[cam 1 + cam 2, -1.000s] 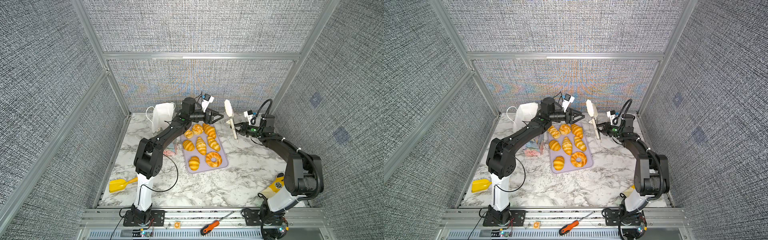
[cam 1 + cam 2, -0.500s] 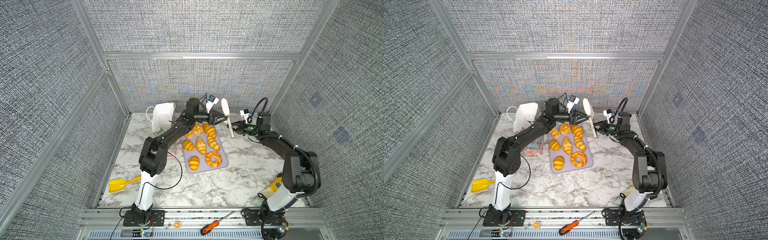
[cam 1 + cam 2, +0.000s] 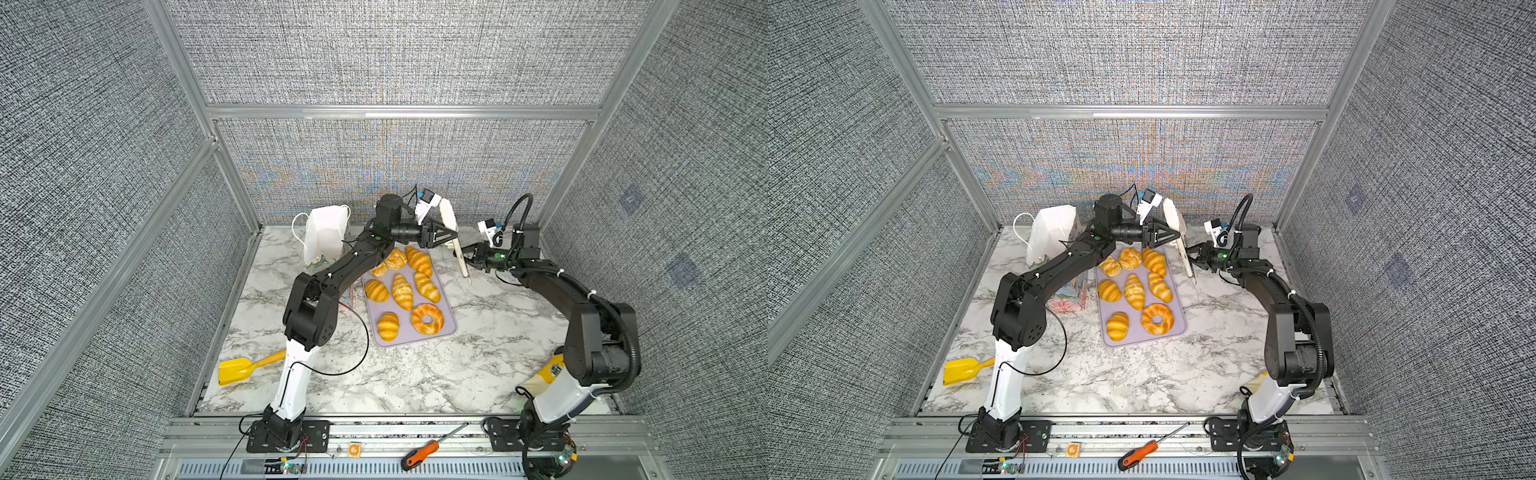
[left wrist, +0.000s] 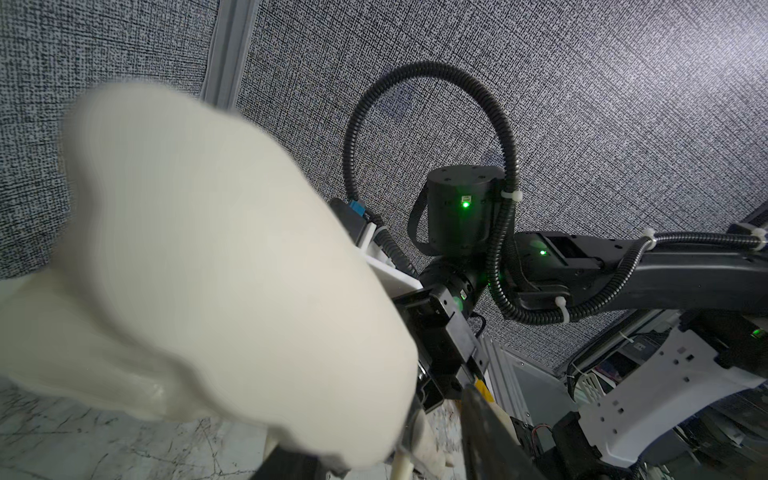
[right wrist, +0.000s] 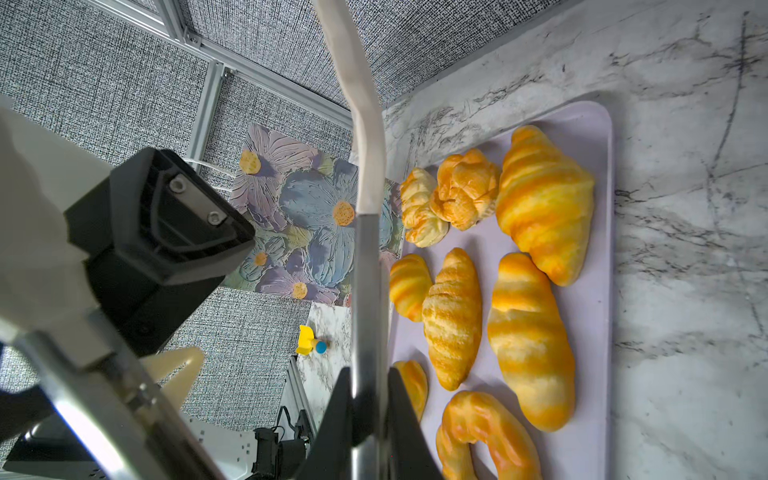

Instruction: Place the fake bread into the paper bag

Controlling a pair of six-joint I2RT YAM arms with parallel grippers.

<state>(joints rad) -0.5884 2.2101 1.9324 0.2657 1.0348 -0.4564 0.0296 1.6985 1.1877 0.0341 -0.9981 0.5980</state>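
Observation:
Several pieces of fake bread (image 3: 402, 291) (image 3: 1134, 291) (image 5: 453, 320) lie on a lilac tray (image 3: 451, 329), one of them ring-shaped (image 3: 427, 318). The paper bag (image 3: 326, 232) (image 3: 1050, 232) stands upright at the back left, its floral side (image 5: 307, 216) towards the tray. My right gripper (image 3: 468, 261) (image 5: 365, 376) is shut on the metal arm of cream-tipped tongs (image 3: 460, 257) (image 3: 1185, 259), held above the tray's back right corner. My left gripper (image 3: 449, 237) (image 4: 419, 432) straddles the tongs just below their head (image 4: 216, 249), jaws apart.
A yellow scoop (image 3: 237, 370) lies at the front left of the marble table. A screwdriver (image 3: 419, 454) rests on the front rail. A yellow and white object (image 3: 547, 370) sits behind the right arm's base. Grey walls enclose the table on three sides.
The right arm brought the tongs leftward towards the tray. The left gripper reached right to meet them and its jaws narrowed around them.

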